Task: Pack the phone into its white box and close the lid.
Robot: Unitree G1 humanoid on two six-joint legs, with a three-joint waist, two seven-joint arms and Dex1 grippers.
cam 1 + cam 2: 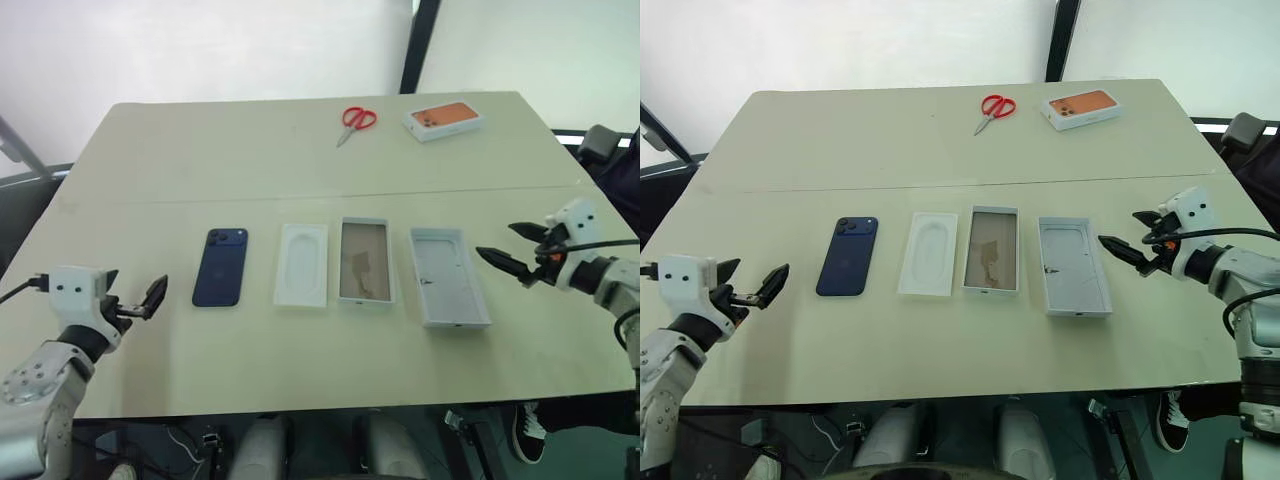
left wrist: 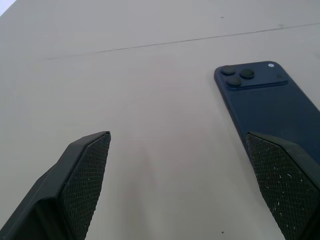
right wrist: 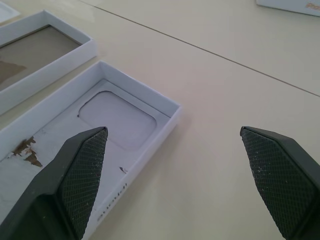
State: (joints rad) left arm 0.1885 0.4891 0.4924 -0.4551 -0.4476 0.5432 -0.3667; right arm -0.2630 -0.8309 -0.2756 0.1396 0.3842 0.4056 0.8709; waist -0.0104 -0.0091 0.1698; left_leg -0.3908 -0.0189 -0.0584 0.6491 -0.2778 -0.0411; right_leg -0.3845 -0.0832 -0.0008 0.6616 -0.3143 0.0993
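Nothing of the packing is done yet, judging by how things lie. The phone [image 1: 221, 266] rests flat, camera side up, on the table [image 1: 300, 360], toward its near-left part, apart from everything else. Just to its right along the same row, parallel to the table's near edge, lie 3 more pieces: a thin white insert [image 1: 301, 264] with a rounded recess, then the white box [image 1: 365, 260] with its brownish floor showing and nothing in it, then the lid [image 1: 448, 276] lying inside-up, pale grey. The box and the insert sit close side by side; the lid is a little apart from the box.

The left gripper [image 1: 148, 300] hovers near the table's near-left edge, just left of the phone, jaws released and spread wide with nothing between them. The right gripper [image 1: 515, 250] hovers beside the lid's right side, toward the table's right edge, jaws likewise spread and empty.

At the far edge lie red scissors [image 1: 355, 122] and a small white box with an orange top [image 1: 442, 119], both well apart from the working row.

Left to do, as I judge it: pick up the phone, lay it in the white box, then turn the lid over and seat it on top. All 3 steps remain.
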